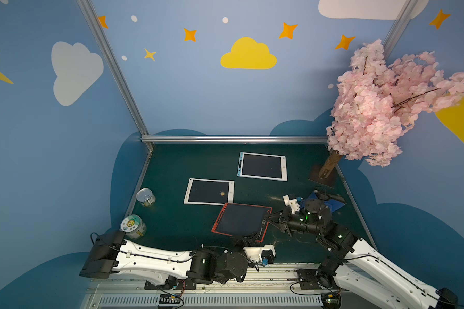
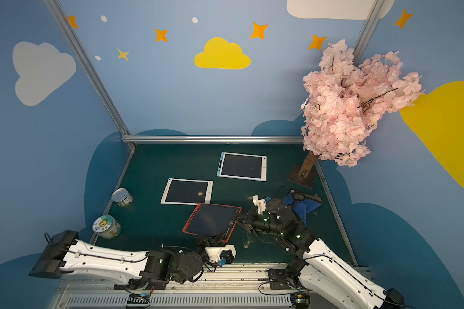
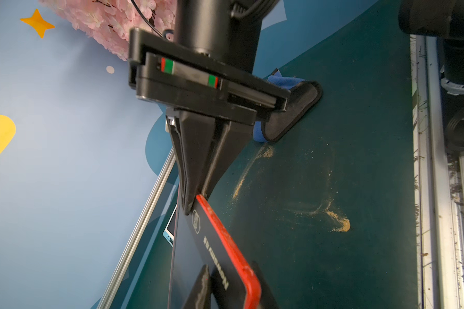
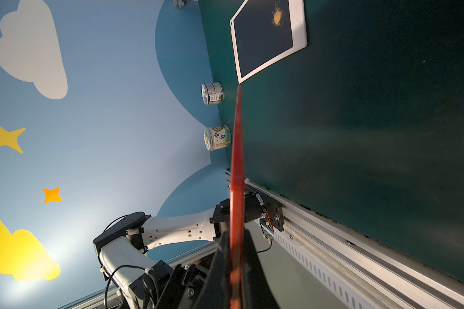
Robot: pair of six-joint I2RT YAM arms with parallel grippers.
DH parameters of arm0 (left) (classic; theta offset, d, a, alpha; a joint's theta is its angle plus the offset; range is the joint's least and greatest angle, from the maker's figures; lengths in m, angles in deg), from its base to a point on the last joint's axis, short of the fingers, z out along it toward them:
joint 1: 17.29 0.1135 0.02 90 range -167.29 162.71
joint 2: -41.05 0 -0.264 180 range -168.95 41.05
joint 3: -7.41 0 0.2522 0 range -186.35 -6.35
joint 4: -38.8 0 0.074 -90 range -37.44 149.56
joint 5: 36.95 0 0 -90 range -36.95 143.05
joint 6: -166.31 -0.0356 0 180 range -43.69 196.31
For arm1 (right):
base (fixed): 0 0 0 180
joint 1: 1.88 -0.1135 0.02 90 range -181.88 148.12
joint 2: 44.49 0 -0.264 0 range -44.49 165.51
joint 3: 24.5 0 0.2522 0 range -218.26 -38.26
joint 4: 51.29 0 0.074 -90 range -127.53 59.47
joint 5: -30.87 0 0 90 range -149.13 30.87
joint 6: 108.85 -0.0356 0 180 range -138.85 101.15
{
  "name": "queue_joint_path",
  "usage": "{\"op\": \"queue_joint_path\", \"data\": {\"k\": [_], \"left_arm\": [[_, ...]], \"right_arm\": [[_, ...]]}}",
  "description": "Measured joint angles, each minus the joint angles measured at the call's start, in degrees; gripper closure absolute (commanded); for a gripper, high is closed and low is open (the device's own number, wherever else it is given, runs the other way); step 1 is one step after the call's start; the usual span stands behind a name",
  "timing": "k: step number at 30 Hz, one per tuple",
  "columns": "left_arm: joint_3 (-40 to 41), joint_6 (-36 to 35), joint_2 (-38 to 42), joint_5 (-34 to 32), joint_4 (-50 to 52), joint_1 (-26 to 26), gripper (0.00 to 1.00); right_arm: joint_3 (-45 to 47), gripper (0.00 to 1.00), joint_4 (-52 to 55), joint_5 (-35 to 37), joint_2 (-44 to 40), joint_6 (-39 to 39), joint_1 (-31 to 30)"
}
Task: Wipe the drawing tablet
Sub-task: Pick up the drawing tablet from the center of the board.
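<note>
A red-framed drawing tablet [image 1: 239, 219] [image 2: 210, 219] hangs tilted above the green mat, held by both arms. My left gripper [image 1: 247, 237] [image 3: 231, 283] is shut on its near corner, one finger on the dark screen side and one behind the red frame [image 3: 225, 235]. At the tablet's right corner my right gripper [image 1: 268, 218] [image 4: 236, 256] is shut on the red edge [image 4: 237, 160], seen edge-on. A blue and black cloth [image 1: 330, 203] [image 3: 292, 112] lies on the mat behind the right arm, in neither gripper.
A white-framed tablet [image 1: 209, 191] [image 4: 265, 37] with an orange powder spot lies flat mid-mat. A blue-edged tablet [image 1: 262, 166] lies farther back. Two cans [image 1: 145, 197] [image 1: 133, 227] stand at the left edge. A pink tree's base [image 1: 324, 174] is back right. Orange powder [image 3: 340, 226] streaks the mat.
</note>
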Motion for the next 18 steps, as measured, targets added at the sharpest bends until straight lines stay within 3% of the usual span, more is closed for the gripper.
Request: {"op": "queue_joint_path", "data": {"k": [11, 12, 14, 17, 18], "left_arm": [[0.0, -1.6, -0.4, -1.0, -0.4, -0.7, 0.78], [0.0, -1.6, -0.4, -1.0, -0.4, -0.8, 0.81], [0.0, -2.4, -0.4, -1.7, -0.6, -1.1, 0.97], [0.0, -3.0, -0.4, -2.7, -1.3, -1.0, 0.98], [0.0, -3.0, -0.4, -2.6, -1.2, -1.1, 0.97]], "right_arm": [[0.0, 1.0, 1.1, 1.4, -0.5, -2.6, -2.2], [0.0, 1.0, 1.3, 1.7, -0.7, -2.8, -2.7], [0.0, 1.0, 2.3, 2.8, -1.2, -3.5, -3.4], [0.8, 1.0, 3.8, 3.5, -1.9, -7.1, -3.7], [1.0, 0.93, 3.7, 3.6, -2.2, -7.9, -3.8]]}}
